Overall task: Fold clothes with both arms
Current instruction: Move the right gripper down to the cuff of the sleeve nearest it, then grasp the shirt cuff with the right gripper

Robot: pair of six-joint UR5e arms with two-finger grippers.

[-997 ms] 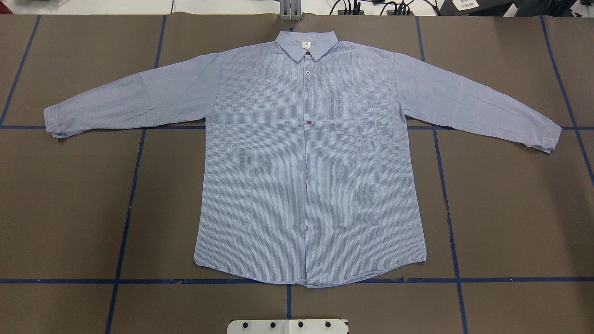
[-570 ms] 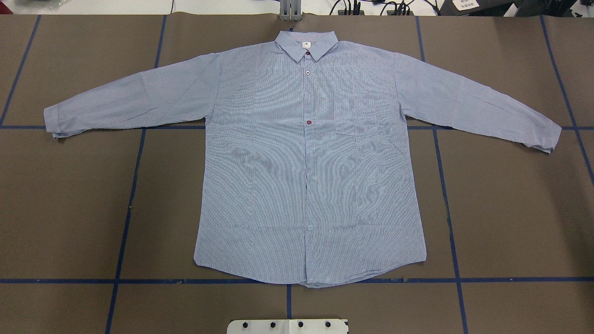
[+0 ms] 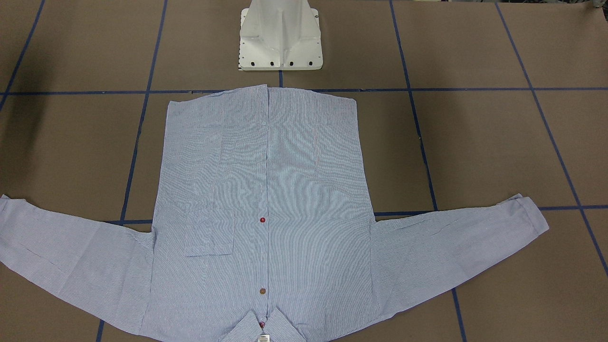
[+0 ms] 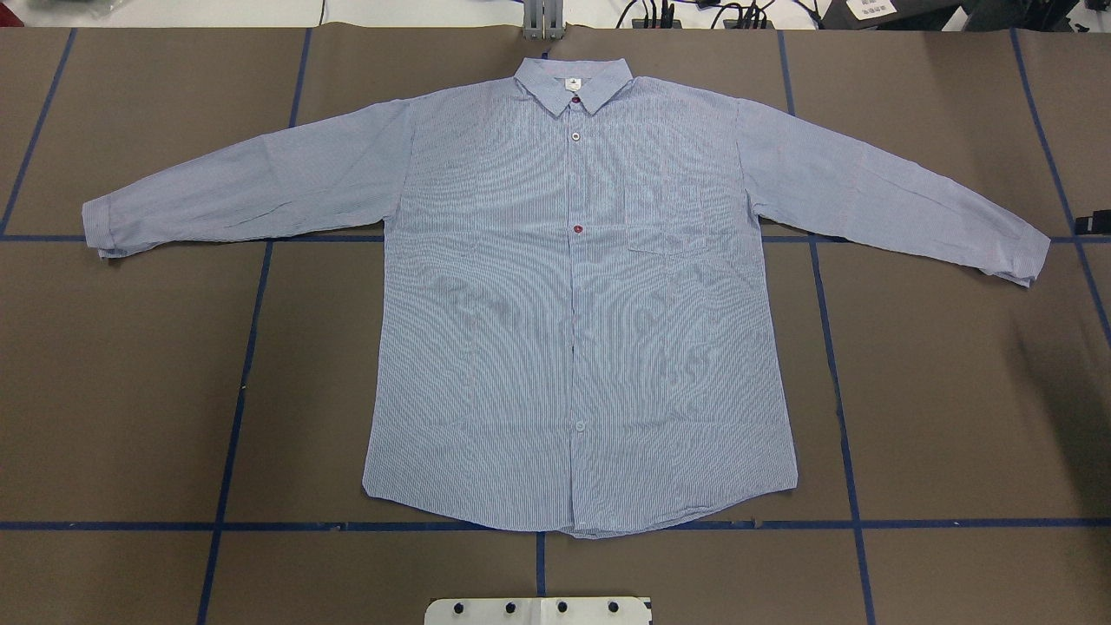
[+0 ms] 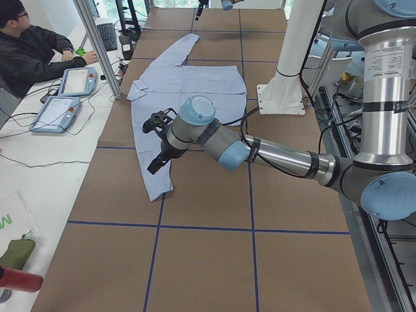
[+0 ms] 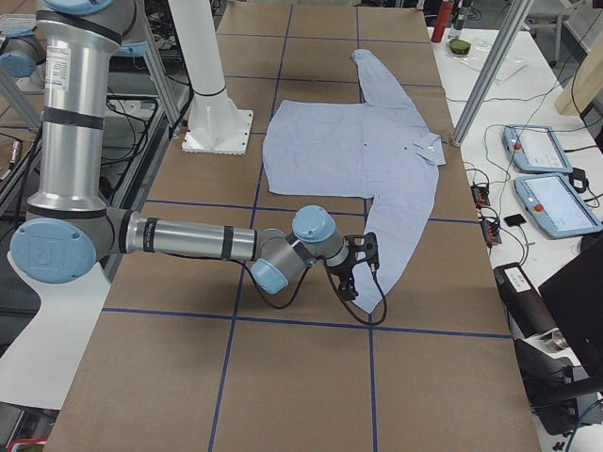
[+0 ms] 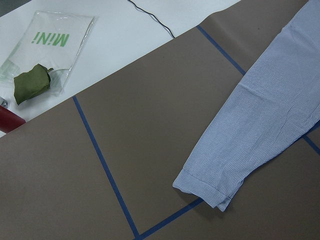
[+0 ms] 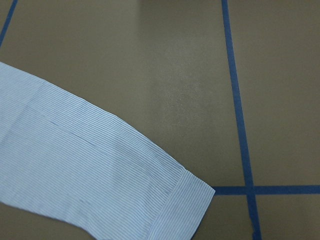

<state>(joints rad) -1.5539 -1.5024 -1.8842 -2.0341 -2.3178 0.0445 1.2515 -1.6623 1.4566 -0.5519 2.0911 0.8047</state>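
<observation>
The light-blue striped shirt [image 4: 573, 304] lies flat and face up on the brown table, collar at the far side, both sleeves spread out. It also shows in the front-facing view [image 3: 266, 190]. My left gripper [image 5: 155, 156] hovers over the left sleeve's cuff [image 7: 210, 187], apart from it. My right gripper [image 6: 356, 273] hovers by the right sleeve's cuff [image 8: 185, 205]; only a black tip of it [image 4: 1094, 226] shows at the overhead view's right edge. I cannot tell whether either gripper is open or shut. Neither wrist view shows fingers.
The white pedestal base [image 3: 280, 38] stands at the table's near edge behind the hem. Blue tape lines [image 4: 243, 365] cross the brown cover. An operator [image 5: 32, 45] and teach pendants [image 5: 62, 97] are along the far side. A plastic bag [image 7: 40, 45] lies off the table's far edge, toward the left.
A black tip of the right gripper and a shadow have come in at the overhead view's right edge, beside the right cuff. The shirt has not moved.
</observation>
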